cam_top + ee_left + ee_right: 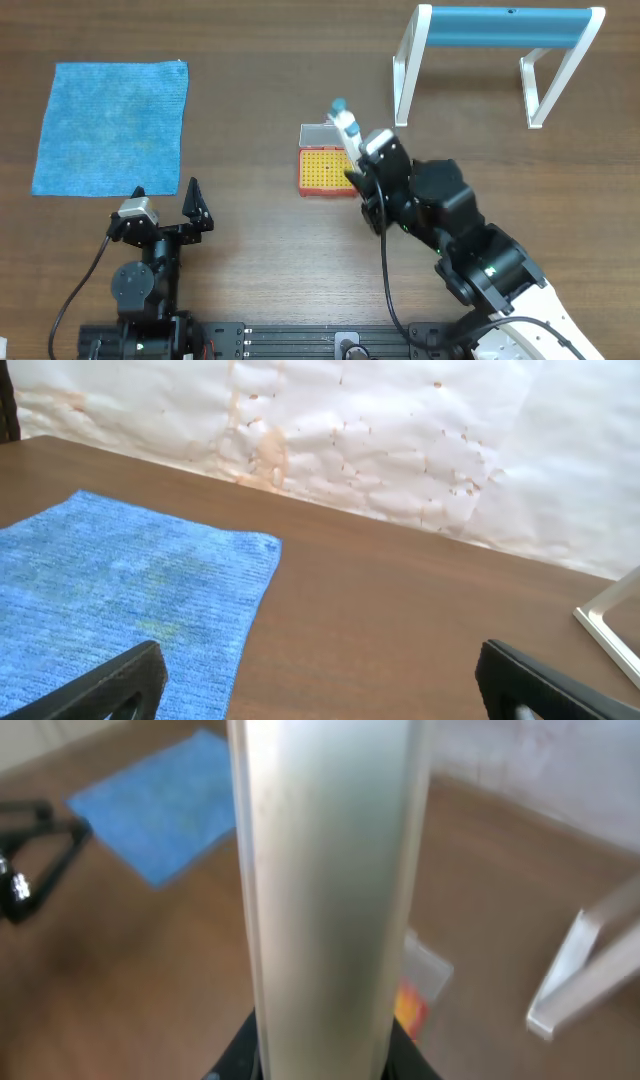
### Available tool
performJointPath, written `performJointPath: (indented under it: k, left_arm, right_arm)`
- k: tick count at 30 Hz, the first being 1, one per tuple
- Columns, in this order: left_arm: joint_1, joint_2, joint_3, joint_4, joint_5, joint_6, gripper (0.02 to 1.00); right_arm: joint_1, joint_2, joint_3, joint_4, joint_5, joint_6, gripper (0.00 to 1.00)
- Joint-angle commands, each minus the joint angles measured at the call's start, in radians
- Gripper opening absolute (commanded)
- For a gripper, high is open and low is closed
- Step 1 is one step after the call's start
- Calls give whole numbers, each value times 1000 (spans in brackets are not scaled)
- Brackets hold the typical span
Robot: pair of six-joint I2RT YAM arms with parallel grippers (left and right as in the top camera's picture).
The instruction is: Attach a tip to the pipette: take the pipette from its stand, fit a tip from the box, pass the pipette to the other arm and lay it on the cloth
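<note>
**Right arm holds pipette by the tip box; left arm waits near the cloth**

The right jaws are clenched on the pipette [346,124], a white body with a blue cap. They hold it off the bench [250,250], tilted, at the right-hand far corner of the tip box [322,172] as the top view shows it. In the right wrist view the pale barrel runs up the middle, with the box just past it. Whether a tip sits on its lower end cannot be told.

The tip box shows a yellow grid in an orange frame, with a clear lid lying open at its far side. The stand [505,28], a white frame with a blue bar across the top, is at the far right of the bench, apart from the box.

The left jaws are released and spread wide, close to that arm's base. They are near the near right corner of the blue cloth [112,128], which lies flat at the far left.
</note>
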Motion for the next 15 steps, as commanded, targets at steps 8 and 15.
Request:
performJointPath:
  k: [8, 15]
  left_arm:
    - [-3, -5, -2, -5, -12, 2, 996]
    - [-3, -5, -2, -5, -12, 2, 996]
  right_arm:
    - [-3, -50, -5, 39, -84, 215, 77]
    - [-3, -55, -5, 171, -84, 223, 82]
